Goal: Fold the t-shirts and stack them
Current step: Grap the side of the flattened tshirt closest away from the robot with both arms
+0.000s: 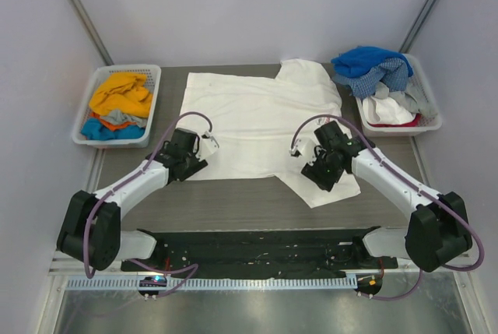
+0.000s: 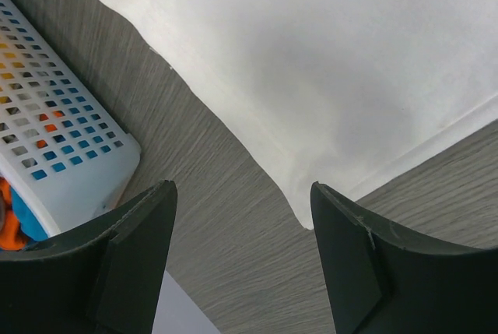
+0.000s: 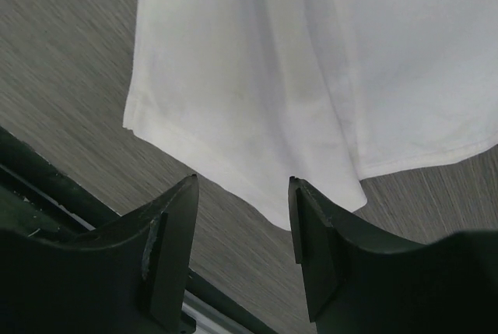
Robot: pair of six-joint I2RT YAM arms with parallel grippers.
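My left claw (image 2: 243, 194) and right claw (image 3: 243, 184) both gape wide and empty at the white t-shirt (image 1: 257, 120)'s near edges; pinching only thin hem could let it slip or bunch

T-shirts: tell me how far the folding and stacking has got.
Done: only the white shirt is laid out flat on the table; no folded stack shows. In hand: the left gripper and right gripper, both open, hang over its near edge, gripping nothing. Left: fold this shirt, then the crumpled shirts heaped in the left basket and right basket.
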